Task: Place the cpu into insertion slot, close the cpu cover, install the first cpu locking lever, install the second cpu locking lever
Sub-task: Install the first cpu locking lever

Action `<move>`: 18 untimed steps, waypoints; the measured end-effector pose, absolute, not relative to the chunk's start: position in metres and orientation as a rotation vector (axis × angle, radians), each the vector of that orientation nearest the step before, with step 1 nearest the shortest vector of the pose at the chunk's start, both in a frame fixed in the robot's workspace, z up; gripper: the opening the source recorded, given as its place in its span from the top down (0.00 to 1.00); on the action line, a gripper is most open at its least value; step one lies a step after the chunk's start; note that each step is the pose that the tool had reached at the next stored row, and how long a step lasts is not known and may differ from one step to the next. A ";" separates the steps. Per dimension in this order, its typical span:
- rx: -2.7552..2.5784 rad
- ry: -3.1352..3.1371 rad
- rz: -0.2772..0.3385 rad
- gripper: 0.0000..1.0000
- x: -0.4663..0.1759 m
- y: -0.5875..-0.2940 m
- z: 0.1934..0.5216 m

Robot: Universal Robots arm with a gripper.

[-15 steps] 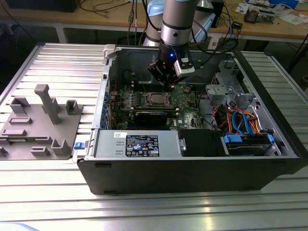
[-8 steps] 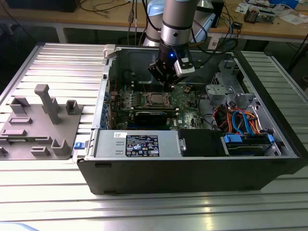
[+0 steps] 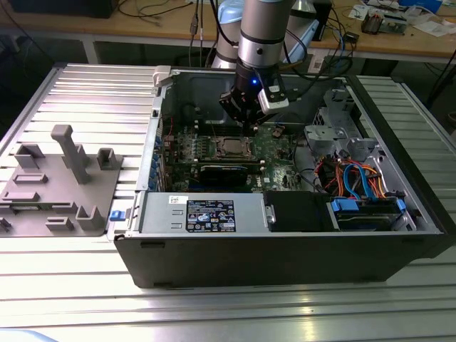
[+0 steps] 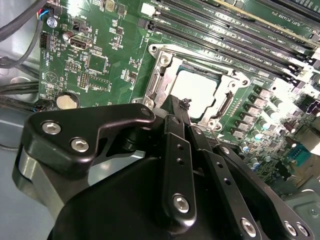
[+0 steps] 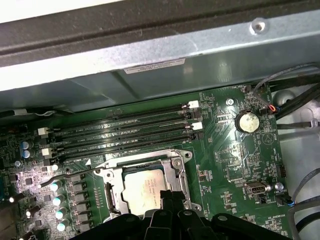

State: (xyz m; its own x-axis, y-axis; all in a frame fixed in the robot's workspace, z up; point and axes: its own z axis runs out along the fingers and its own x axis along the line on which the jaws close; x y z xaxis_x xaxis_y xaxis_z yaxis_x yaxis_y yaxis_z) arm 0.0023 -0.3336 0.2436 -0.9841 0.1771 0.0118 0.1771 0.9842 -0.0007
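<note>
While the arm reaches down into the open case (image 3: 285,263), the gripper (image 3: 246,121) hangs low over the green board, just beside the cpu (image 3: 234,147). The case lies on its side on a slatted metal table (image 3: 85,92), and a grey fixture (image 3: 60,178) stands on the table towards the exterior view's left.

Gripper state: in both wrist views the two black fingers (image 4: 176,145) are drawn together with only a thin seam between them. The gripper (image 4: 181,107) tip sits at the edge of the socket. It pinches nothing.

Location of the cpu: the cpu (image 4: 197,90) is seated in the slot (image 5: 111,194), with its dull silver top facing up. The cover (image 4: 159,80) lies flat over it, and the chip shows through the square window.

Lever: in the first wrist view a thin dark lever (image 5: 70,175) sticks out from the socket corner, away from the socket. Its free end projects past the socket corner. It is not latched.

Reference: a coin cell (image 5: 245,121) sits on the board well apart from the socket.
</note>
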 end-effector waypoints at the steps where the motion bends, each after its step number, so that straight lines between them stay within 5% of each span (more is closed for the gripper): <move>1: -0.277 -3.118 0.000 0.89 0.002 -0.334 0.244; 18: -0.250 -3.120 0.000 0.89 0.002 -0.334 0.244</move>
State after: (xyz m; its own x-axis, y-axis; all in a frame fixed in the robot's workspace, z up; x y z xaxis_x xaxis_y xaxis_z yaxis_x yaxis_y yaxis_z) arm 0.0023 -0.3336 0.2436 -0.9871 0.1594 0.0118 0.1594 0.9872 -0.0007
